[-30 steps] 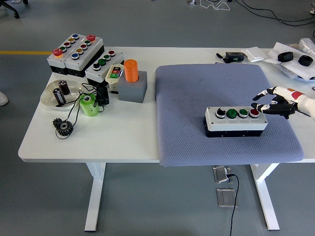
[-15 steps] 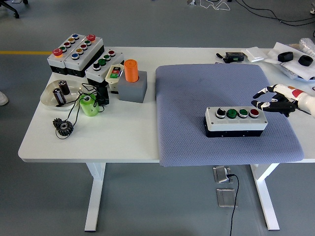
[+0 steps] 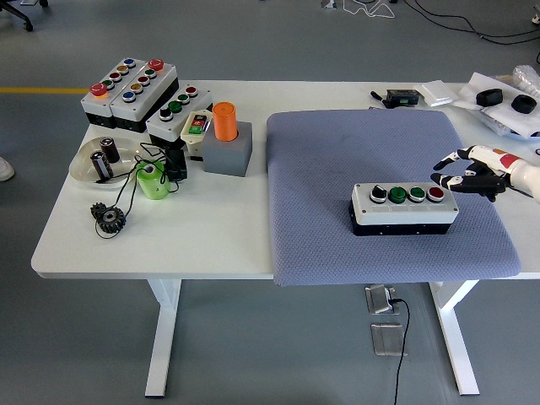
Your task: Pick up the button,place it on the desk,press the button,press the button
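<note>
A white button box [image 3: 404, 208] with a black base lies on the grey-blue mat [image 3: 337, 143]. Its top carries a black-and-white knob, two green buttons and a red button [image 3: 435, 194] at its right end. My right hand [image 3: 462, 173] comes in from the right edge and hovers just right of and slightly behind the box. Its fingers are spread and hold nothing. It does not touch the box. My left hand is out of view.
Several other button boxes [image 3: 131, 91] stand at the far left. An orange cylinder [image 3: 224, 121] sits in a grey block. A white dish [image 3: 104, 160], a green cylinder [image 3: 152, 180] and black gears [image 3: 108, 218] lie left. Black items and bags [image 3: 506, 101] lie far right.
My right hand has stayed in place. The box has not moved.
</note>
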